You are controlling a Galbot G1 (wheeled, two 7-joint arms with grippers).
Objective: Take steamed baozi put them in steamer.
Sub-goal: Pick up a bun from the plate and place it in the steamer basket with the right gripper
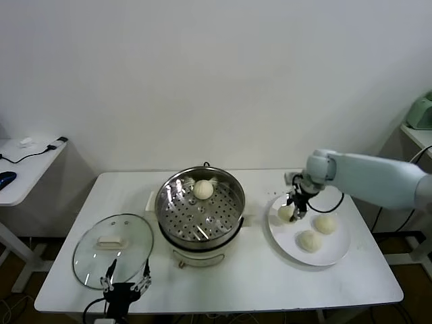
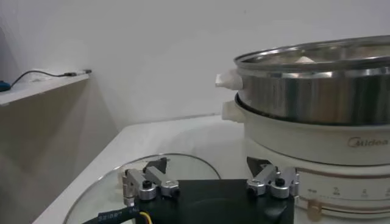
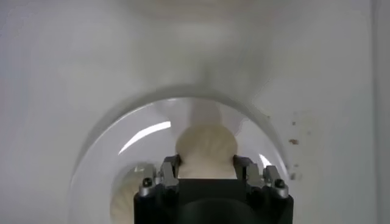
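Held bun: we found one bun [image 1: 286,212] [image 3: 206,151] on the plate's left part, lying right between the right claw's fingers, both fingers pressed to its sides.
Right claw [image 1: 295,212] [image 3: 206,165]: we logged it clamped on that bun, low over the plate, fingers pointing down.
Right arm: we saw it reaching in from the right edge of the head view, forearm running leftward above the table, wrist bent down over the plate.
Other buns on plate: we counted two more, one [image 1: 325,224] to the right of the held bun and one [image 1: 309,241] nearer the plate's front, both apart from the claw.
Bun in steamer: we noted one [image 1: 203,189] on the perforated tray, toward the back.
Steamer [image 1: 200,210] [image 2: 317,91]: we recorded it at the table's middle, steel pot on a cream base, uncovered.
Plate [image 1: 334,255] [image 3: 97,164]: white, right of the steamer, near it but not touching.
Lid [image 1: 113,249] [image 2: 97,192]: glass, flat on the table left of the steamer.
Left claw [image 1: 126,275] [image 2: 210,182]: we found it with fingers wide apart, holding nothing, parked at the table's front edge over the lid's near rim.
Table [image 1: 256,277]: white, bearing everything listed.
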